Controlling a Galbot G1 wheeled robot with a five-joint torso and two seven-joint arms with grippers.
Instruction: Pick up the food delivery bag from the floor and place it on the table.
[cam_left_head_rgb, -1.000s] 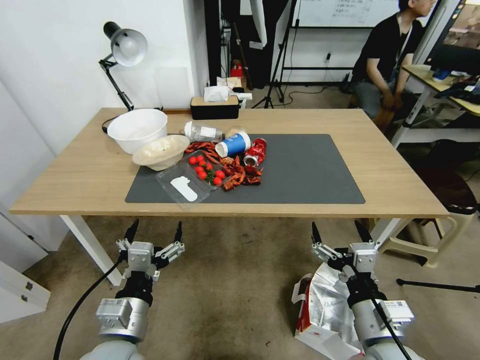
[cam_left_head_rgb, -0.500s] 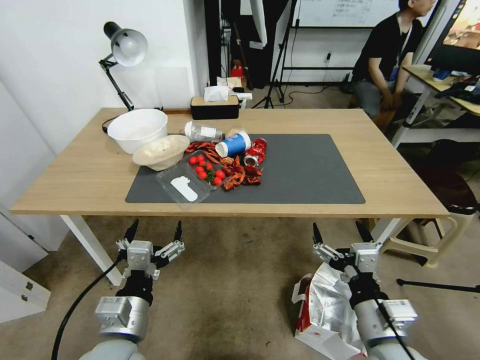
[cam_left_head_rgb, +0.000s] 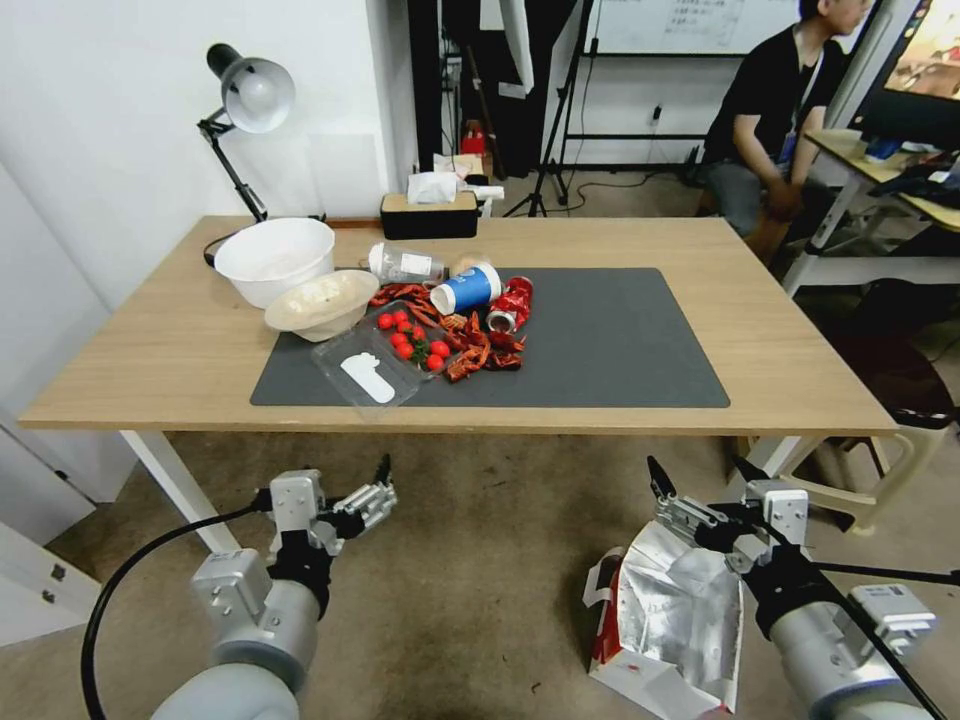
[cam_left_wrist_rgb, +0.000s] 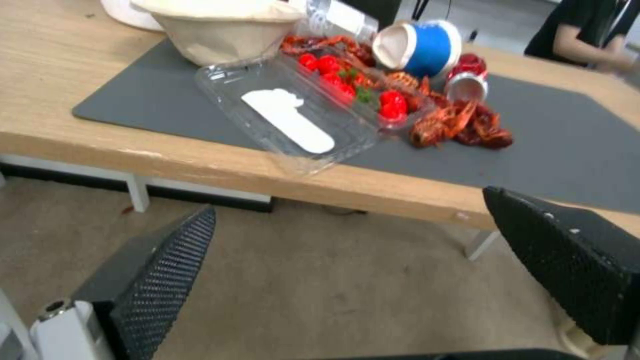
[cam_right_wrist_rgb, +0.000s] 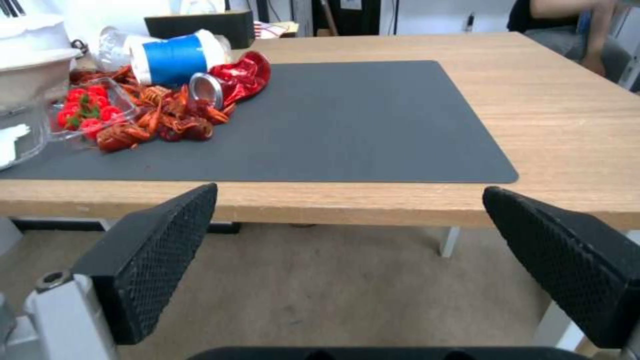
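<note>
The food delivery bag, white with red sides and a silver foil lining, stands open on the floor at the lower right, in front of the table. My right gripper hovers open just above and behind the bag's mouth, not touching it; in the right wrist view this gripper faces the table edge and the dark grey mat. My left gripper hangs open over bare floor at the lower left, rolled sideways; in the left wrist view it holds nothing.
On the mat's left part lie a clear tray of tomatoes, crayfish, a blue cup, and a red can, with a bottle and two white bowls along its edge. A white table leg and a stool flank the floor space.
Both arms have swung to the right. The left gripper has rolled sideways. The right gripper has cleared the bag's mouth, so more foil shows.
</note>
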